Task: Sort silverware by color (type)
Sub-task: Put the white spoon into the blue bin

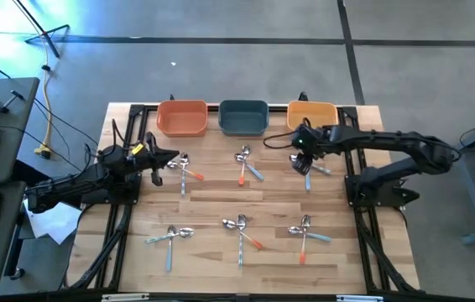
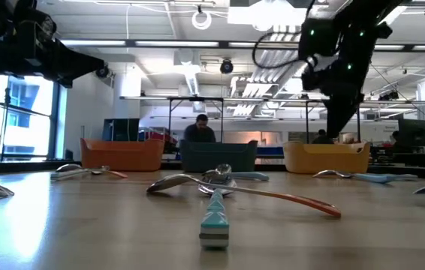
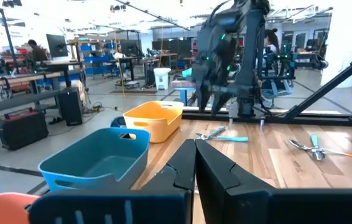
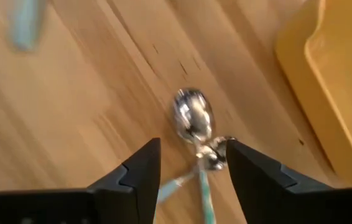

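Silverware lies on the wooden table in six small heaps, three in a far row (image 1: 246, 164) and three in a near row (image 1: 239, 228). Some heaps mix orange and light blue handles. My right gripper (image 1: 303, 158) hangs open over the far right heap (image 1: 311, 168). In its wrist view the gripper (image 4: 191, 165) points down, with a shiny spoon head (image 4: 193, 116) and light blue handles (image 4: 204, 196) showing between the fingers. My left gripper (image 1: 169, 159) is shut (image 3: 194, 165) beside the far left heap (image 1: 184, 168), holding nothing.
Three bowls stand along the far edge: orange (image 1: 181, 118), teal (image 1: 243, 118) and yellow (image 1: 311, 112), the yellow one just beyond my right gripper. In the low view an orange-handled spoon (image 2: 272, 196) lies over a light blue handle (image 2: 214, 221). People sit in the room behind.
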Robot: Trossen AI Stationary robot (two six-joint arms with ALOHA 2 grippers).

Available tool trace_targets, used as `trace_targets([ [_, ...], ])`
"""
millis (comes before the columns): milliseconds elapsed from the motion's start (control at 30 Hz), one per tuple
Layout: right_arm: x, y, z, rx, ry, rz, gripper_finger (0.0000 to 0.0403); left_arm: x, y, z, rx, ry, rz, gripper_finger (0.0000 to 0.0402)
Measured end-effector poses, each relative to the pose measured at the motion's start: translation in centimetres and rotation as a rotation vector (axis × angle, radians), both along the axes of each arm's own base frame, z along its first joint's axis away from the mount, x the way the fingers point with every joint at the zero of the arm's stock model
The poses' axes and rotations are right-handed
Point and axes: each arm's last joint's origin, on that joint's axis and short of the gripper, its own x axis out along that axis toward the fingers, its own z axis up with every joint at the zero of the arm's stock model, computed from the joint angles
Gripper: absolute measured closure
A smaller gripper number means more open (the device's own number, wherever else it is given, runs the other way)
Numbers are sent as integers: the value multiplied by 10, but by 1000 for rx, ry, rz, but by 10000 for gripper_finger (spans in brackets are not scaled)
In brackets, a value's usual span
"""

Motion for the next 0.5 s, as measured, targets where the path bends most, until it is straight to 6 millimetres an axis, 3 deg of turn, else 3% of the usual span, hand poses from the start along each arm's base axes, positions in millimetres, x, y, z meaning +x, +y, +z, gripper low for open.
trace_targets([
  [300,11,-27,-39,73,137,81,254,0,0,2,2,-19,0,399],
  [500,11,-37,-53,125,169,73,223,0,0,2,3,-19,0,399],
])
